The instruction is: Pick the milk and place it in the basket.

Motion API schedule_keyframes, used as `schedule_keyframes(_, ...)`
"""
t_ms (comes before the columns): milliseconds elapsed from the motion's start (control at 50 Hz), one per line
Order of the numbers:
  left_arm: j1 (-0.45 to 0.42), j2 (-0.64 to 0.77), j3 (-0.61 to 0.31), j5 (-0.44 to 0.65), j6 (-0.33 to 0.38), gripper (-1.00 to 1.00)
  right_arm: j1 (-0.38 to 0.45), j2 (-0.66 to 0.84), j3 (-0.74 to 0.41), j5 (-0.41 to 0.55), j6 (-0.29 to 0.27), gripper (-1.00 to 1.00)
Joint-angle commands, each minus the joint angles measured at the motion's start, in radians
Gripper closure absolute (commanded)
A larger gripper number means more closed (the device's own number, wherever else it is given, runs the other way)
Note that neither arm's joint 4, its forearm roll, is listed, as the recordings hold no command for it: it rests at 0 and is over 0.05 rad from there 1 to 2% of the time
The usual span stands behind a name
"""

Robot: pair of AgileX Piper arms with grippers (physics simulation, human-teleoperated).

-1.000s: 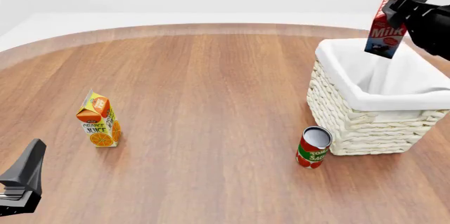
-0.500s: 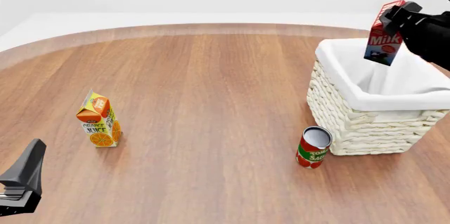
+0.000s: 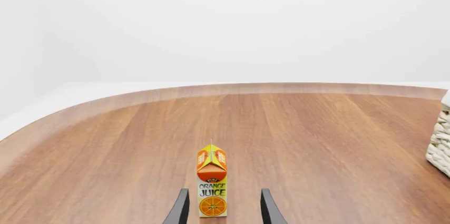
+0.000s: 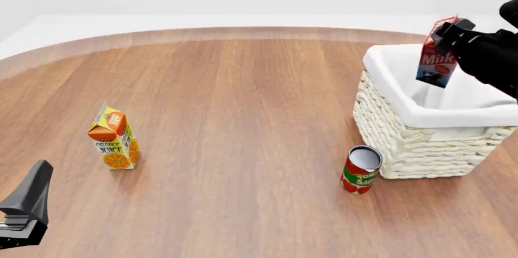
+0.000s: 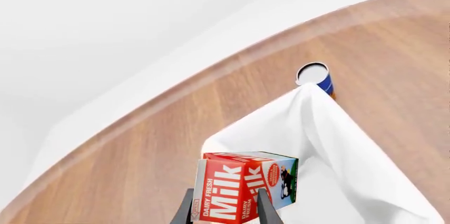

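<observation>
Milk (image 4: 438, 62) is gripped by the right gripper (image 4: 452, 32), tilted above the basket (image 4: 421, 142). Left gripper (image 3: 223, 209) hangs wide, empty, juice carton (image 4: 115, 138) ahead on the tabletop (image 4: 242, 100).

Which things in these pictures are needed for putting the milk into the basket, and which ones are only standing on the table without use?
Needed for the job:
- milk, held by the right gripper
- basket, under the milk

Only standing there:
- orange juice carton
- red-green can
- blue can behind the basket
- left gripper, idle
</observation>
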Motion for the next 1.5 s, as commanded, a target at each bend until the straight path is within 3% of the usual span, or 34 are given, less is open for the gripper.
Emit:
schedule_keyframes(20, 0.0, 0.0, 0.0, 0.0, 0.0, -1.0, -0.003, 0.014, 0.0, -0.031, 0.032, 1.0)
schedule_keyframes(580, 0.0, 0.0, 0.0, 0.0, 0.0, -1.0, -0.02, 0.104, 0.042, -0.113, 0.047, 1.0)
schedule_keyframes(1500, 0.0, 0.0, 0.0, 0.0, 0.0, -1.0, -0.044, 0.19, 0.032, -0.148, 0.042, 1.0)
